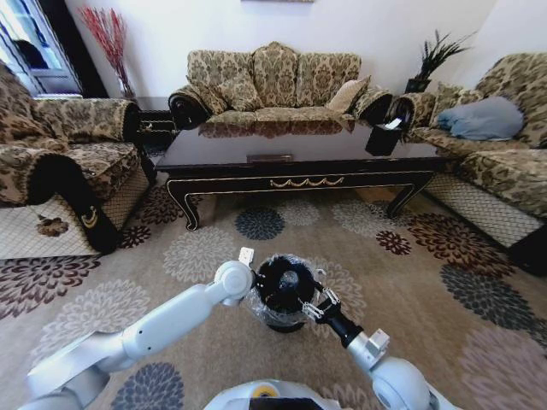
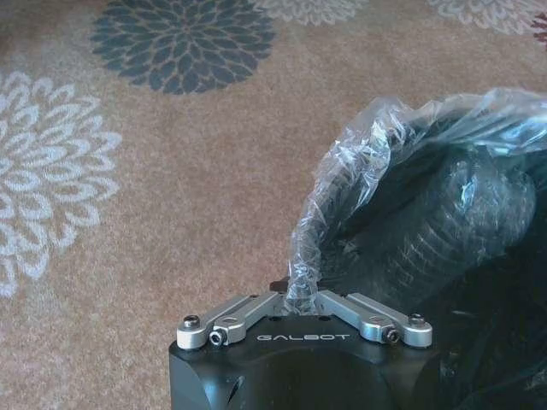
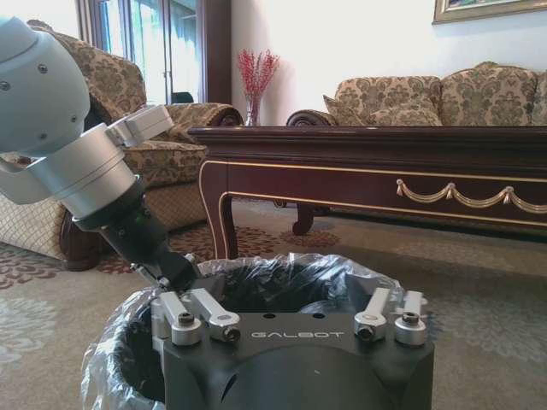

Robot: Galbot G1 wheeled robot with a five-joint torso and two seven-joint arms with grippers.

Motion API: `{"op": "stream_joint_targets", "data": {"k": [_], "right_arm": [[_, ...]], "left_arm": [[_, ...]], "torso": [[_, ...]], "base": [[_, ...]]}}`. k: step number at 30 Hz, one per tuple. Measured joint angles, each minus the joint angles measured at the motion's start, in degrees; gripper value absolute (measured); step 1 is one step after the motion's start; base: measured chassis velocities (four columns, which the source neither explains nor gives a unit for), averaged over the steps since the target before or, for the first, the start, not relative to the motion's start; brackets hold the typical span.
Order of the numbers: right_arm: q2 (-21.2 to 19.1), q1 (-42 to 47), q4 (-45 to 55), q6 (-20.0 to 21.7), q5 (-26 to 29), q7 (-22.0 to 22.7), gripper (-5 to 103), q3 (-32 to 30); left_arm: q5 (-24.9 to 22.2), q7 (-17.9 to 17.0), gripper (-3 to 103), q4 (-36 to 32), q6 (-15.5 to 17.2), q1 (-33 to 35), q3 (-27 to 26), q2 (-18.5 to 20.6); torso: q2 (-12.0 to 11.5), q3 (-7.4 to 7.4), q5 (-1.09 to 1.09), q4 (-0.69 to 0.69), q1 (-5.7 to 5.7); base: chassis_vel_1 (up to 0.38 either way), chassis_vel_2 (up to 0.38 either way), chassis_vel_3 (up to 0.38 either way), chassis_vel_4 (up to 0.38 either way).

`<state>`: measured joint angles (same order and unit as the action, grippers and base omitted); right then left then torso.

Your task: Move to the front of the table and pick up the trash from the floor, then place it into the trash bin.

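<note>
The trash bin [image 1: 285, 293] stands on the floor [image 1: 410, 282] directly before the robot, well in front of the table [image 1: 299, 162], with patterned carpet between them. Both arms converge on it.

Left gripper [image 2: 301, 295]: positioned at the bin's left rim. In the left wrist view its linkage arms are drawn together and a twist of the clear plastic liner [image 2: 342, 179] rises from between them, so it is clenched on the liner's edge. The fingertips themselves are buried in the plastic.

Right gripper [image 3: 295, 299]: held over the bin's right rim. In the right wrist view its linkage arms stand apart at either side of the housing. The fingers are spread and not gripping anything.

Bin interior: dark. In the head view a small pale spot shows near the centre, too indistinct to identify. No contents can be confirmed.

A black tissue box [image 1: 382, 137] sits at the table's right end. The sofa [image 1: 273, 81] stands behind the table.
</note>
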<state>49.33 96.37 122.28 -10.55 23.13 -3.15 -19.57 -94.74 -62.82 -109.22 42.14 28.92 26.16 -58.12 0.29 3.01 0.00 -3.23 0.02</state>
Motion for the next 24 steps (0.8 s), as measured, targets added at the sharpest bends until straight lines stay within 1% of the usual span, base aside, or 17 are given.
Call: {"op": "stream_joint_targets", "data": {"k": [1, 2, 5, 10, 17, 24], "right_arm": [[0.08, 0.05, 0.0, -0.01, -0.01, 0.01, 83, 0.0], [0.08, 0.05, 0.0, -0.01, -0.01, 0.01, 83, 0.0], [0.32, 0.26, 0.4, -0.01, 0.11, 0.17, 97, -0.16], [0.78, 0.33, 1.01, 0.22, 0.69, 0.72, 100, -0.51], [0.81, -0.17, 1.0, 0.57, 1.65, 1.24, 100, -0.88], [1.08, -1.93, -0.79, 0.7, 3.11, 2.19, 100, -1.55]], "left_arm": [[0.0, 0.02, 0, -0.08, 0.0, 0.04, 0.0, 0.09], [0.0, 0.02, 0, -0.08, 0.0, 0.04, 0.0, 0.09], [0.37, 0.2, 0, -0.16, 0.0, 0.6, -0.53, 0.71], [0.65, 0.41, 0, -0.39, 0.0, 2.16, -1.96, 1.43], [0.65, 1.05, 0, -0.43, 0.0, 2.68, -3.81, 3.03], [0.46, 1.96, 0, -0.5, 0.0, 5.07, -7.78, 4.76]], "torso": [[0.0, 0.0, -0.01, 0.0, 0.0], [0.0, 0.0, -0.01, 0.0, 0.0], [0.0, 0.0, 0.0, 0.0, 0.0], [0.0, 0.0, 0.0, 0.0, 0.0], [0.0, 0.0, 0.0, 0.0, 0.0], [0.0, 0.0, -0.01, 0.0, 0.0]], "base": [[0.0, 0.0, 0.0, 0.0], [0.0, 0.0, 0.0, 0.0], [0.0, 0.0, 0.0, 0.0], [0.0, 0.0, 0.0, 0.0], [0.0, 0.0, 0.0, 0.0], [0.0, 0.0, 0.0, 0.0]]}}
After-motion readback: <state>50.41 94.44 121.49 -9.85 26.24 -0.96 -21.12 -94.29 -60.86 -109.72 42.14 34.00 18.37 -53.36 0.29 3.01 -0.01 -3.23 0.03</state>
